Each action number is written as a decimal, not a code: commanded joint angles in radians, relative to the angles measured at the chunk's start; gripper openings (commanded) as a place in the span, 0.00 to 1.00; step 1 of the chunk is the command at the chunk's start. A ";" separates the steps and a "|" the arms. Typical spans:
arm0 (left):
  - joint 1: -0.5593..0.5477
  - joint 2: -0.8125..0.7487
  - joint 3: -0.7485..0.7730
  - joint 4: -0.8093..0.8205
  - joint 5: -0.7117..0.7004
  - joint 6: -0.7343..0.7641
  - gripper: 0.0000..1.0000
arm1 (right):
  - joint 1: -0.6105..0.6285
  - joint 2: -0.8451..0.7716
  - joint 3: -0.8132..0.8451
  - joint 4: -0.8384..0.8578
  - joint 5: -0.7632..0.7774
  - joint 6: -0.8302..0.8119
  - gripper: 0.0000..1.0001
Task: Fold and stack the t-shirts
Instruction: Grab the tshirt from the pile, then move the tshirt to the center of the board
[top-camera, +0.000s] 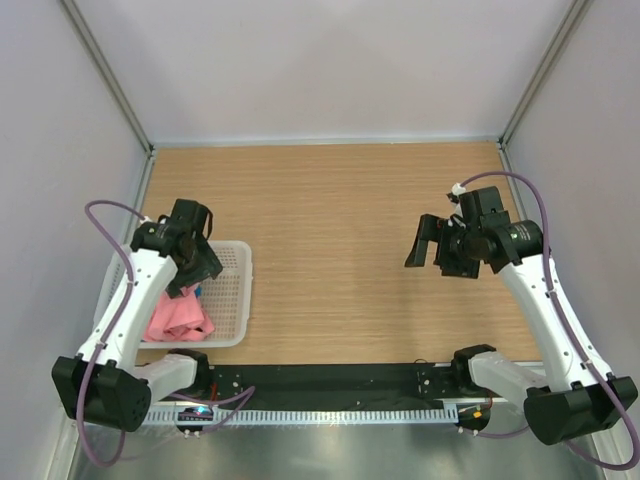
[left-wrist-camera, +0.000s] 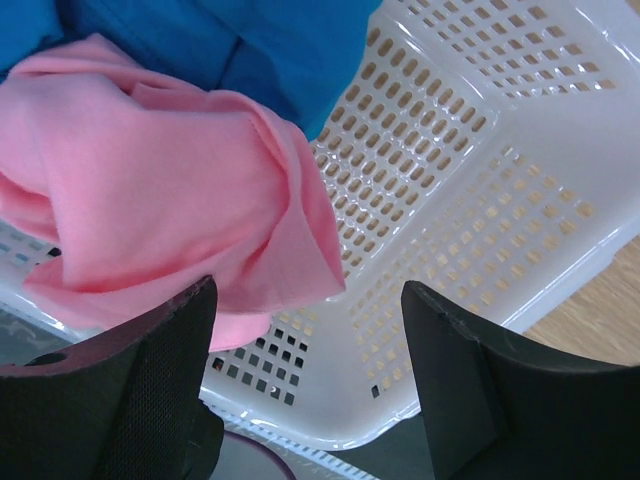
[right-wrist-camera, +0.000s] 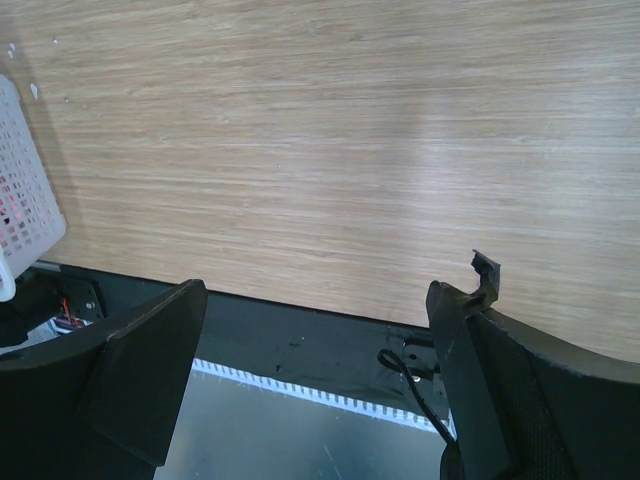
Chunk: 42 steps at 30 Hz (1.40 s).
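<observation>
Your left hand is closest to the lens in its own wrist view. Its two black fingers are spread wide and hold nothing. It hangs just over the white perforated basket, and both shirts are inside that basket.

The pink t-shirt is bunched against the basket's near wall, straight ahead of the gap between the fingers and a little toward the left finger. The blue t-shirt lies beyond it, deeper in the basket, with one edge tucked partly under the pink cloth.

That is the relation your next move turns on: the pink bundle is the top layer and the nearer one, so judge it the first to lift. Your left hand is far better placed to do it.

Your right hand is also fully open and empty. It hovers over bare desk, well apart from the basket on its far side.

Don't count on an orientation yet. The pink shirt is crumpled, so you cannot tell collar from hem or find a true long axis. Several soft folds show, with one ridge running diagonally across the basket toward its near wall. Expect to spread the shirt out on the desk beside the basket before you fold it.
</observation>
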 joint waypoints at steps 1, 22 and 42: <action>0.004 -0.016 -0.004 0.003 -0.096 -0.017 0.75 | 0.018 0.008 0.019 0.026 -0.033 -0.021 1.00; 0.006 -0.217 0.574 0.251 0.103 0.034 0.00 | 0.041 -0.053 0.042 -0.017 -0.001 -0.018 1.00; -0.072 0.177 1.171 0.965 0.901 -0.534 0.00 | 0.046 -0.102 0.024 0.051 -0.154 0.004 0.96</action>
